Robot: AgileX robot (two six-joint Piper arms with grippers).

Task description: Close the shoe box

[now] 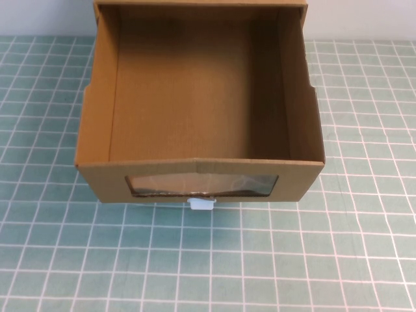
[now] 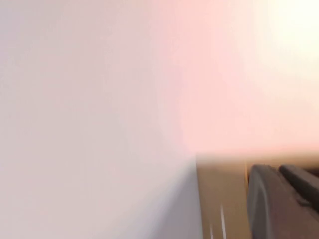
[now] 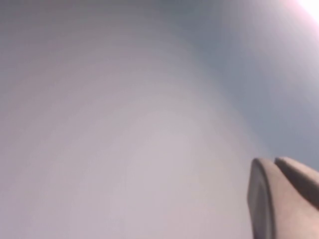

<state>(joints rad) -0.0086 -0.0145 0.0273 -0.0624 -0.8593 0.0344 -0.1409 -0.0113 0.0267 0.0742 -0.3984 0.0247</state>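
The shoe box (image 1: 94,130) is a brown cardboard drawer, pulled far out toward me and empty inside. Its front wall has a wide clear window (image 1: 201,184) with a small white pull tab (image 1: 201,205) below it. Its outer sleeve (image 1: 195,4) shows only as a strip at the far edge. Neither gripper shows in the high view. My left gripper (image 2: 277,170) is shut and empty beside a brown cardboard-coloured surface (image 2: 222,199). My right gripper (image 3: 274,162) is shut and empty against a blank pale background.
The box stands on a green mat with a white grid (image 1: 208,260). A pale wall (image 1: 364,16) runs behind the table. Mat shows in front of the box and on both sides.
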